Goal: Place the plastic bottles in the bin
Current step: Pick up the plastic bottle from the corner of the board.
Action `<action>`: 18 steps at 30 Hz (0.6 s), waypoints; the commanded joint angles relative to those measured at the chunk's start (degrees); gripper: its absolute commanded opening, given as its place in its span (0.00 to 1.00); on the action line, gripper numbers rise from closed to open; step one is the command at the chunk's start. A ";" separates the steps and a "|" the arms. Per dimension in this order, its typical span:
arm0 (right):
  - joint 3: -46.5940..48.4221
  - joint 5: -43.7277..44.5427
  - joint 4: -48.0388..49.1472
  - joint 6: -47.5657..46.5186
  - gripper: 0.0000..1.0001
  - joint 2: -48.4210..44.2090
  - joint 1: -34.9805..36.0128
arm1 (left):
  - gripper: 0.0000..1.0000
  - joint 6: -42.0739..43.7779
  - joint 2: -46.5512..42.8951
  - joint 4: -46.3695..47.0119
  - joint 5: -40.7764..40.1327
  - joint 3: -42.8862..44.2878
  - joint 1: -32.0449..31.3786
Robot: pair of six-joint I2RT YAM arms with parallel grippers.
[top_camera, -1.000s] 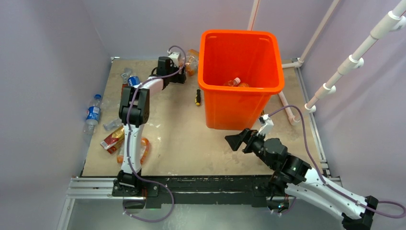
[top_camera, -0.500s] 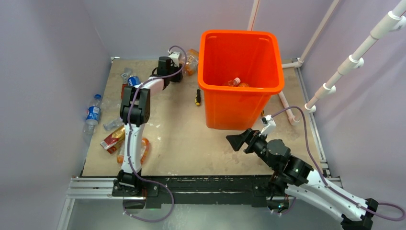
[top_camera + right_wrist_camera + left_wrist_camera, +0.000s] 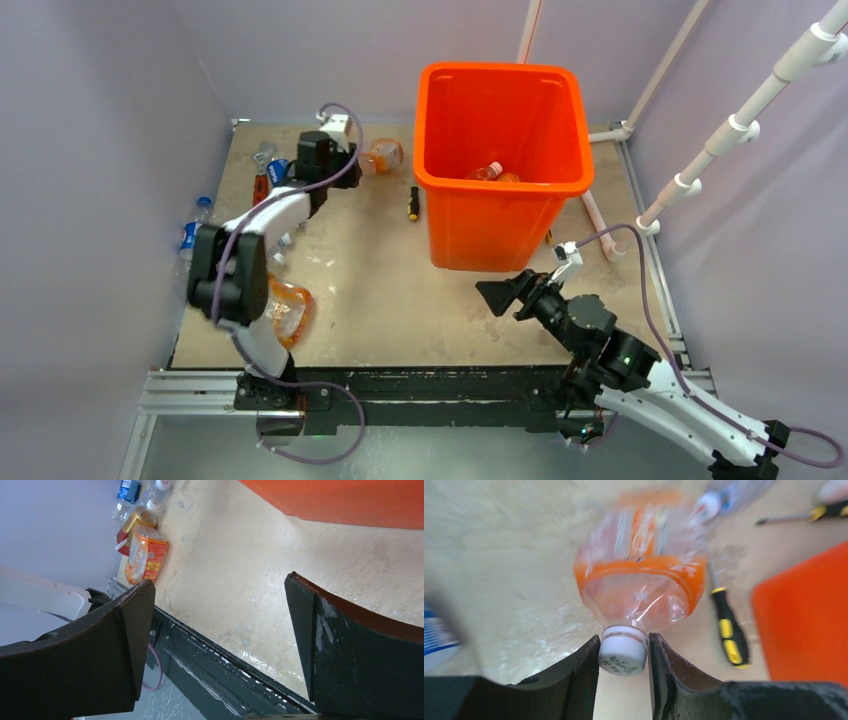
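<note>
An orange-labelled plastic bottle (image 3: 639, 580) hangs above the table, left of the bin (image 3: 497, 185). My left gripper (image 3: 623, 655) is shut on its white cap (image 3: 622, 652); from above the gripper (image 3: 352, 160) and its bottle (image 3: 381, 157) lie at the far left-centre. Inside the orange bin lies another bottle (image 3: 490, 172). More bottles lie on the left: a blue-labelled one (image 3: 190, 235) by the wall and an orange one (image 3: 290, 310) near the left arm's base. My right gripper (image 3: 500, 297) stands open and empty in front of the bin, over bare table (image 3: 220, 595).
A black and yellow screwdriver (image 3: 729, 627) lies on the table between the held bottle and the bin's wall (image 3: 809, 620), also visible from above (image 3: 413, 203). Red-handled tools (image 3: 261, 185) lie at the far left. White pipes (image 3: 700, 165) run along the right side.
My left gripper has shut on the bottle's cap and carried the bottle up and left from the back edge; the left elbow swung left. The right arm shifted only slightly.
</note>
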 commanded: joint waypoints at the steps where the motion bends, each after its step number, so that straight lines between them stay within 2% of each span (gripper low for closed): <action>1: 0.40 -4.43 4.24 -4.06 0.98 -0.16 0.19 | 0.00 -2.57 -20.50 -7.06 -4.31 -3.68 -0.29; 6: 2.65 -15.21 8.49 -8.61 0.94 -0.19 0.14 | 0.00 -5.41 -39.47 -20.92 -9.28 -5.13 -0.31; 10: 6.34 -24.15 12.06 -10.82 0.92 2.21 0.15 | 0.00 -9.58 -51.99 -26.06 -8.96 -5.22 -0.31; 14: 13.06 -33.81 12.67 -14.04 0.91 6.86 0.14 | 0.00 -12.79 -58.34 -31.09 -6.43 -1.78 -0.31; 18: 22.39 -40.48 12.30 -19.77 0.91 12.78 0.14 | 0.00 -16.49 -62.56 -31.49 0.91 0.37 -0.32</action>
